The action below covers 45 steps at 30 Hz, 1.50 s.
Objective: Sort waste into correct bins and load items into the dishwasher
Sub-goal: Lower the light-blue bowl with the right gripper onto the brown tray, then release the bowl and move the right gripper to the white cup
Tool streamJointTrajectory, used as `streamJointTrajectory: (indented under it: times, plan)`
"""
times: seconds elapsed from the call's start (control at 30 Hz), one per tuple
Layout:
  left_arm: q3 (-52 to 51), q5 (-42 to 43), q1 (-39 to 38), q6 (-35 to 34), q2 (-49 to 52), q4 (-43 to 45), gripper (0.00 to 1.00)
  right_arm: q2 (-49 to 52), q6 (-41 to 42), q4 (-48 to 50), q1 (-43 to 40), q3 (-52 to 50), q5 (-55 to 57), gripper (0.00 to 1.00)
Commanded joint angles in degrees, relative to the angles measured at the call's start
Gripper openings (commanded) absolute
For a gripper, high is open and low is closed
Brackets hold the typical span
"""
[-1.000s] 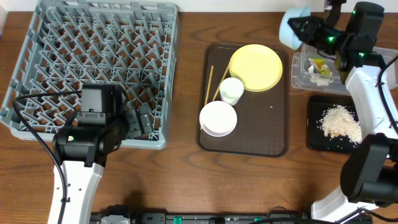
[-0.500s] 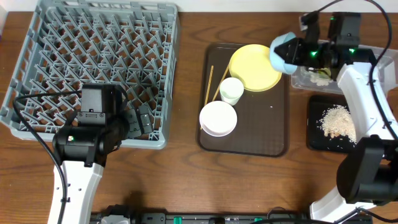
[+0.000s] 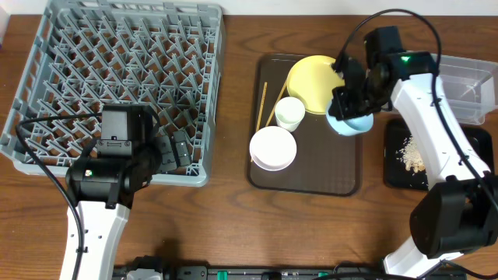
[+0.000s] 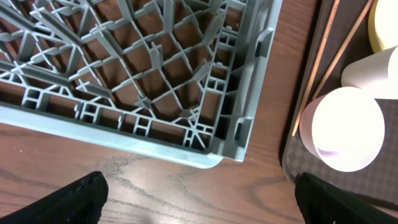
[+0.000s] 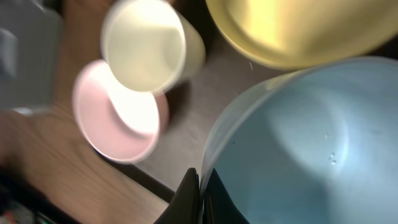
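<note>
The brown wooden surface (image 3: pixel 233 117) carries a grey dish rack (image 3: pixel 117 85) at ten o'clock and a dark brown serving tray (image 3: pixel 311 175) near the middle. The light blue bowl (image 3: pixel 348 124) hangs at the tray's three o'clock edge, just beside the yellow plate (image 3: pixel 315 82). The right gripper (image 5: pixel 198 196) is clamped on the bowl's thin rim, its fingers pressed together on the wall.

The left gripper (image 4: pixel 199 205) waits with its fingers wide apart and empty, at the five o'clock corner of the rack.

On the tray a white cup (image 3: pixel 290 113) stands at the centre, a white bowl (image 3: pixel 272 148) sits at seven o'clock, and the chopsticks (image 3: pixel 262 105) lie along the nine o'clock side.

The blue bowl looks stiff, light and smooth. Held by one point of the rim, it may well swing or slip. A deeper bite over the rim, with the wall between the fingers, seems the safest hold for carrying it to the rack.
</note>
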Motion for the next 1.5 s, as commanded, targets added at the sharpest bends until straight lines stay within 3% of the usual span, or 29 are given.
streamJointTrajectory:
  times: [0.0,0.4,0.7,0.77,0.8,1.0,1.2,1.47]
  plan:
    - [1.03,-0.72,0.28,0.11,-0.09,0.26,0.99,-1.18,0.55,-1.31,2.49,0.42,8.81,0.01]
    - [1.03,-0.72,0.28,0.11,-0.09,0.17,0.99,-1.18,12.68,13.14,9.35,-16.13,16.17,0.01]
    - [1.03,-0.72,0.28,0.11,-0.09,0.15,0.99,-1.18,13.11,23.54,13.16,-23.67,16.59,0.02]
    - [1.03,-0.72,0.28,0.11,-0.09,0.15,0.99,-1.18,13.29,24.3,13.27,-24.65,16.57,0.06]
    - [1.03,-0.72,0.28,0.11,-0.09,0.15,0.98,-1.18,13.27,24.33,13.27,-24.9,16.57,0.15]
    - [1.03,-0.72,0.28,0.11,-0.09,0.17,0.99,-1.18,13.25,24.2,13.27,-25.07,15.26,0.43]
    - [1.03,-0.72,0.28,0.11,-0.09,0.13,0.99,-2.23,13.22,22.56,13.14,-21.97,11.8,0.43]
    - [1.03,-0.72,0.28,0.11,-0.09,0.13,0.99,-4.46,13.09,21.86,13.09,-9.86,14.25,0.41]
